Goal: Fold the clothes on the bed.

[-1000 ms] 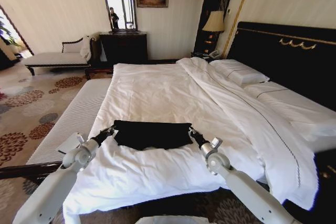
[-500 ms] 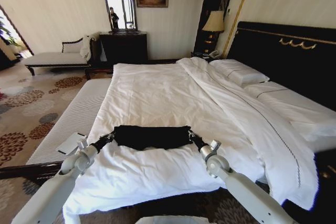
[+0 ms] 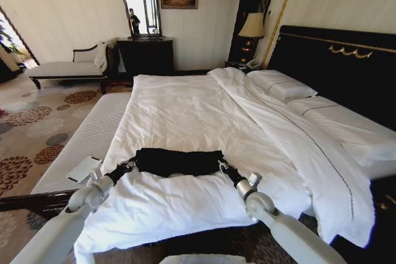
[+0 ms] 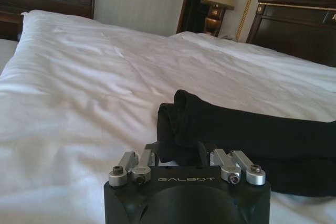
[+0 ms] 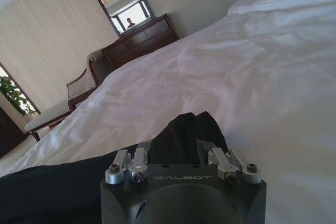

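Left end effector (image 3: 129, 165): releasing T-shirt (image 3: 178, 161) left end, lower centre.
Right end effector (image 3: 224, 166): releasing right end.
Progress: shirt bunched into a band on the bed (image 3: 204, 109); final folds apparently remain.

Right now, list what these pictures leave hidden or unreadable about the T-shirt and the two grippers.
- Black T-shirt: folded into a band, so its chest lettering is hidden.
- Left gripper: fingertips' contact with fabric unclear, left wrist view; too small in the head view.
- Right gripper: fingertips' contact with cloth likewise unclear, right wrist view.
- T-shirt's far end: cut off by the left wrist view's edge.
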Available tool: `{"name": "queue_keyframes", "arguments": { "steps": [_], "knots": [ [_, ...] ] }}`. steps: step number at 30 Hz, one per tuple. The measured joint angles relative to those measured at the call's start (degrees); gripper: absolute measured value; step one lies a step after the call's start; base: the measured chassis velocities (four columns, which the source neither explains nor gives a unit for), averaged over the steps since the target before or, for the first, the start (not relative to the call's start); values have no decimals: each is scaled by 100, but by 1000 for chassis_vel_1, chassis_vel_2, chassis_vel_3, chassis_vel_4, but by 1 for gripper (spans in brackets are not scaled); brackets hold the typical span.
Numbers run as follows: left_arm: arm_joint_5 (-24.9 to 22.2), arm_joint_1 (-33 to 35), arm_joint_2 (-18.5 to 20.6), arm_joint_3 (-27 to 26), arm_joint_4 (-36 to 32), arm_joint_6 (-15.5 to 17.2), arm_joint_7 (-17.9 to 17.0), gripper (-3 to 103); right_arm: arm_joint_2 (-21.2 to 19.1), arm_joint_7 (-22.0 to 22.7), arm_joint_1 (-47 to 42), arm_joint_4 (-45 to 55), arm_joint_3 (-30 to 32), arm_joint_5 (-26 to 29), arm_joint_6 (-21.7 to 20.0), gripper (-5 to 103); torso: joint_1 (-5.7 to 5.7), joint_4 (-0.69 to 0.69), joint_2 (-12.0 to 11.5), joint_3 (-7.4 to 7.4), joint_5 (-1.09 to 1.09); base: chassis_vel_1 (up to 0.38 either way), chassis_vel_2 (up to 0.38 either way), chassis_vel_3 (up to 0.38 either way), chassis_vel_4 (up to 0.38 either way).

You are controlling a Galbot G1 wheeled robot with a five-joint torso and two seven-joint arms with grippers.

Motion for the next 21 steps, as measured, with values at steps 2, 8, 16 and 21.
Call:
{"name": "queue_keyframes", "arguments": {
  "steps": [2,8,16,21],
  "knots": [
    [-28,257,111,-266,-121,-50,87,51,-145,187,-319,248,251,2,-36,55,0,-1,0,0,0,0,0,0,0],
    [-639,179,59,-753,-698,90,-290,73,-371,481,-582,1024,810,349,-230,76,-1,-6,1,-1,0,0,0,0,0],
    [-717,-1017,-263,-257,-1215,1415,-2231,98,-211,1528,1048,694,266,1157,-1186,99,1,-1,0,1,2,0,0,0,0],
    [-579,-1640,-460,342,-959,2250,-3066,100,-21,1955,1793,172,-151,1598,-1617,100,1,-4,-1,2,0,0,0,0,0]
  ]
}}
